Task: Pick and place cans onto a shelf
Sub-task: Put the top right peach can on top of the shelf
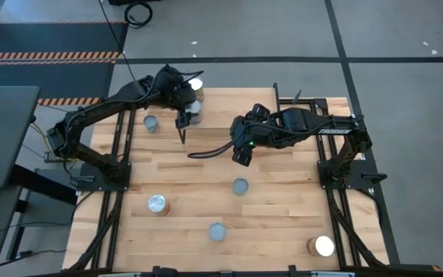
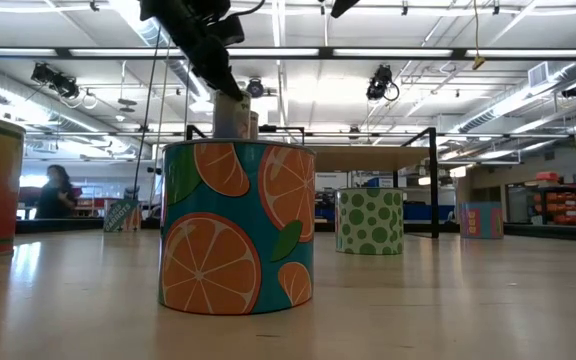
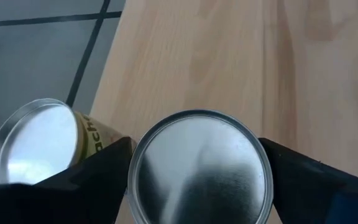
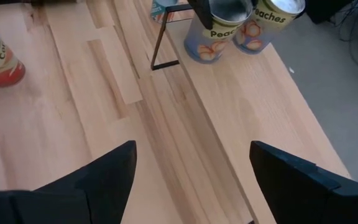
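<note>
A light butcher-block counter [image 1: 206, 169] stands on a grey floor, and the low view looks across it into a hall with ceiling lights and a person far off at the left. The left gripper [image 1: 191, 112] sits at the counter's far edge with its fingers [image 3: 104, 171] spread either side of a peach can [image 3: 199, 167], one on each flank; whether they press it I cannot tell. A second peach can [image 3: 39, 140] stands just beside that one, on the side toward the counter's edge. The right gripper [image 1: 242, 156] hovers open over bare wood near the middle, holding nothing. Below it lies a blue-topped can [image 1: 240, 186], and further cans [image 1: 158, 205] are scattered toward the near edge. Ahead of the right gripper, thin black shelf legs [image 4: 157, 43] rise beside the peach cans.
</note>
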Controlling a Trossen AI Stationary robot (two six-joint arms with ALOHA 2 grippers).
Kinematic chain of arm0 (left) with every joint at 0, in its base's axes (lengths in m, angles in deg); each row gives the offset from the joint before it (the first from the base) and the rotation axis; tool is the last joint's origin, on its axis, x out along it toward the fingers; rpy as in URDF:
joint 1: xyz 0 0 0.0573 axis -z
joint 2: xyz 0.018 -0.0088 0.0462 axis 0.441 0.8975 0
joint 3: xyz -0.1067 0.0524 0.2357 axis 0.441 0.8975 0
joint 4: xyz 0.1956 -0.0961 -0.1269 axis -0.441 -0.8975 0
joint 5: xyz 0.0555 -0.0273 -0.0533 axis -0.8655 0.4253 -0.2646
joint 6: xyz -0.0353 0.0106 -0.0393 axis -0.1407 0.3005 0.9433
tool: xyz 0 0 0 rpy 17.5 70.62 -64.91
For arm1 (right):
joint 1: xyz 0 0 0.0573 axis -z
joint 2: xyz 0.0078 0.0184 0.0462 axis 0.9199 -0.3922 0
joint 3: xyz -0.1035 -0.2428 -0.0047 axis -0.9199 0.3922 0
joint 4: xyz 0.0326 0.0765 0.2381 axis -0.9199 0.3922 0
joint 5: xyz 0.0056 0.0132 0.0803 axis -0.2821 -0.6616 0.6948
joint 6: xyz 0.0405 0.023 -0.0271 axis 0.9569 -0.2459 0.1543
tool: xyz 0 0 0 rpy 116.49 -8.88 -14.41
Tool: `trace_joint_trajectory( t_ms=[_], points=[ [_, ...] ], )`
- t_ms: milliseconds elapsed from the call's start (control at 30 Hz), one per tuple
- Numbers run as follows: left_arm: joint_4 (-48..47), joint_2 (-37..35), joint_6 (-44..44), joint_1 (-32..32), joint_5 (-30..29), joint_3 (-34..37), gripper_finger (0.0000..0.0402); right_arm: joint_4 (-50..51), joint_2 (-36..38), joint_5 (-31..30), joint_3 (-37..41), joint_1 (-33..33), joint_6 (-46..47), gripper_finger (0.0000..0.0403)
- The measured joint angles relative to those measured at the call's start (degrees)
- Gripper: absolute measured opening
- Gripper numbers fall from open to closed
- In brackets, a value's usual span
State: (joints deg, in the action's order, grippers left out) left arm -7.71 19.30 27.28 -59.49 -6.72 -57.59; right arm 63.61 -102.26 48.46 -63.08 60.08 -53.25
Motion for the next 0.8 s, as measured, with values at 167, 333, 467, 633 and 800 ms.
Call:
trace_joint_trajectory(
  t_ms=[167,333,467,633,800],
  points=[
    [-0.1,0.0,0.8,0.0,-1.2,0.0,0.0363,0.0,0.0,0.4,0.0,-0.3,2.0,0.0320],
    [0.0,0.0,1.0,0.0,-1.4,0.0,0.0378,0.0,0.0,0.6,0.0,-1.1,3.2,0.0320],
    [0.3,-0.2,1.3,0.2,-1.4,0.0,0.0379,0.0,0.0,0.5,0.0,-1.6,3.9,0.0320],
    [1.7,-1.4,2.2,0.5,-1.6,0.0,0.0380,0.0,0.0,0.5,0.0,-1.9,5.0,0.0320],
    [0.5,-6.0,5.4,2.4,-1.5,0.0,0.0380,-0.3,0.0,0.1,0.0,-2.5,5.0,0.0320]
  ],
)
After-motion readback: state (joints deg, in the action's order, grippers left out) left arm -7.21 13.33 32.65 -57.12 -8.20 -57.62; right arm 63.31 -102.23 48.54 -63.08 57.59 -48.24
